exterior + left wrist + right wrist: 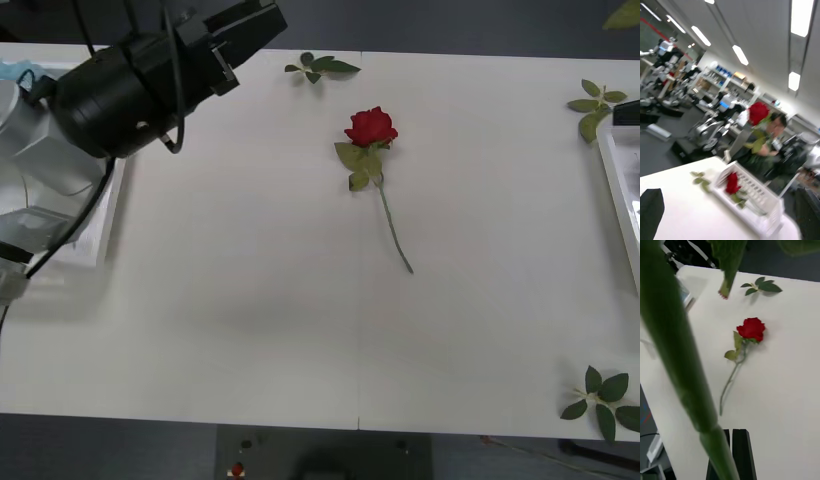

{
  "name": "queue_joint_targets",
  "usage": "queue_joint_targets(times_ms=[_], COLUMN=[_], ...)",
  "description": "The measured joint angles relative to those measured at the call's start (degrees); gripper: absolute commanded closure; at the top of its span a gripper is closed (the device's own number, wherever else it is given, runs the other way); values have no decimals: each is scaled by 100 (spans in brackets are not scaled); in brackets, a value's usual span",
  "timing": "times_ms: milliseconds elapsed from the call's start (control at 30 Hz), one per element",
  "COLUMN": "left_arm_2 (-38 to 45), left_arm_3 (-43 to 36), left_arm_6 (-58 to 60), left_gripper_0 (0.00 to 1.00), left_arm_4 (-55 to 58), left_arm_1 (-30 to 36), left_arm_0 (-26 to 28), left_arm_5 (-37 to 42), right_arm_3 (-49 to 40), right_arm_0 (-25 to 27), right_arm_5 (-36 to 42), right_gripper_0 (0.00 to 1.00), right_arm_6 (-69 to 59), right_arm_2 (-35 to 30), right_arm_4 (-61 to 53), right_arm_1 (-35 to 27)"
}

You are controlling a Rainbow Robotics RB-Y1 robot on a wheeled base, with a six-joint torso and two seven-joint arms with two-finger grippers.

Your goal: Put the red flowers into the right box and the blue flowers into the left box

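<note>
Right wrist view, closed black fingers [732, 450] gripping stem, rose [751, 328] well apart

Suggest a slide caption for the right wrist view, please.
Right gripper shut on a green stem, one red rose lying on the white table beyond.

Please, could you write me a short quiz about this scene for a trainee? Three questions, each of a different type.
1. True or false: the table rose in the front view lies inside a box.
2. Choose one. In the left wrist view, the fingers of the left hand are: A) open, B) shut on a rose, C) shut on a leaf sprig.
3. Fill the gap: in the left wrist view, a second rose lies in the slotted white ___.

Key: 1 false, it lies on the bare table top; 2 A; 3 basket.
</note>
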Motion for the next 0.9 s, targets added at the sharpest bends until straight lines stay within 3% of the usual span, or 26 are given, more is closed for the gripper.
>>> queue_joint_targets(times_ms=[233,433,667,900], left_arm_2=[124,477,1009,1014], left_arm_3=[42,50,59,60], left_arm_6=[0,0,0,0], left_gripper_0=[0,0,0,0], left_arm_4=[-379,-1257,-872,-523], left_arm_1=[1457,1889,1891,1887], left_arm_0=[406,905,990,989], left_arm_5=[76,697,2437,3692], right_arm_3=[906,2004,2847,3050], right_arm_0=[-1,-1,-1,3], right_arm_5=[871,989,171,-843], right_gripper_0=[100,100,100,100], right_arm_6=[-11,-40,-48,-48], right_arm_2=[-950,-1676,-2149,-2590], right_arm_4=[1425,2854,4728,5987], right_arm_1=[-387,-506,-387,310])
